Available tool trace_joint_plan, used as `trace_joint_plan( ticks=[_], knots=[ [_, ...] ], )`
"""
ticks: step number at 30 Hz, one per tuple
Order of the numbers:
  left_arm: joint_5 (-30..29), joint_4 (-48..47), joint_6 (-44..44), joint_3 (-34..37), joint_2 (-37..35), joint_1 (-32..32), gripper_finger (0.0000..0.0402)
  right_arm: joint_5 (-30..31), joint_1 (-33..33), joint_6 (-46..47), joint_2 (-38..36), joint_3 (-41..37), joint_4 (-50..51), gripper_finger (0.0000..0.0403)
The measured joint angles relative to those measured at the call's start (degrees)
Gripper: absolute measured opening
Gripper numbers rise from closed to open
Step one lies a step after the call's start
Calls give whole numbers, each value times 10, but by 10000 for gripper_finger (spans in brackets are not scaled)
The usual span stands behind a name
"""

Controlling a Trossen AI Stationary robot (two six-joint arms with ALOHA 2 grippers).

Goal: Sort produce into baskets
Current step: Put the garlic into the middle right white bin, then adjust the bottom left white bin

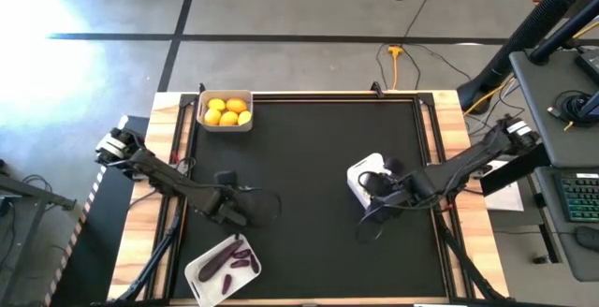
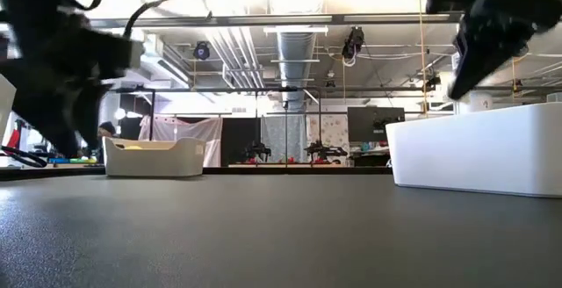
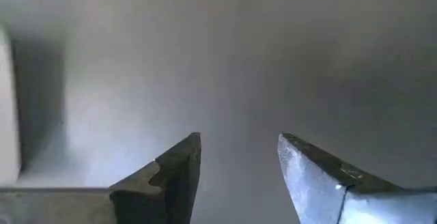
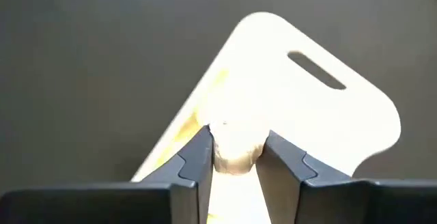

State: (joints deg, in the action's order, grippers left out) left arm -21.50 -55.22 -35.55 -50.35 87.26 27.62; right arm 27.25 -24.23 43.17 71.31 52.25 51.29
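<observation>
The right gripper (image 4: pixel 235 157) pinches a small white garlic-like bulb (image 4: pixel 236 150) at its middle, directly above the white basket (image 4: pixel 321 115); it looks light and papery, likely crushable under a harder squeeze.

white basket (image 4: pixel 300 108) interior washed out, its contents hidden, left arm (image 2: pixel 61 51) blurred
</observation>
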Motion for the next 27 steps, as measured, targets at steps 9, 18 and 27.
trace_joint_plan(
  ticks=[9, 18, 27],
  knots=[
    [135, 10, -72, 45, 0, 3, 180, -9, 1, 24, 2, -26, -5, 157],
    [210, 29, -11, 10, 0, 5, 180, -1, 0, -2, 7, 34, -9, 215],
    [226, 168, 42, -5, 0, 9, 180, -2, 0, -3, 13, 41, -26, 221]
  ],
)
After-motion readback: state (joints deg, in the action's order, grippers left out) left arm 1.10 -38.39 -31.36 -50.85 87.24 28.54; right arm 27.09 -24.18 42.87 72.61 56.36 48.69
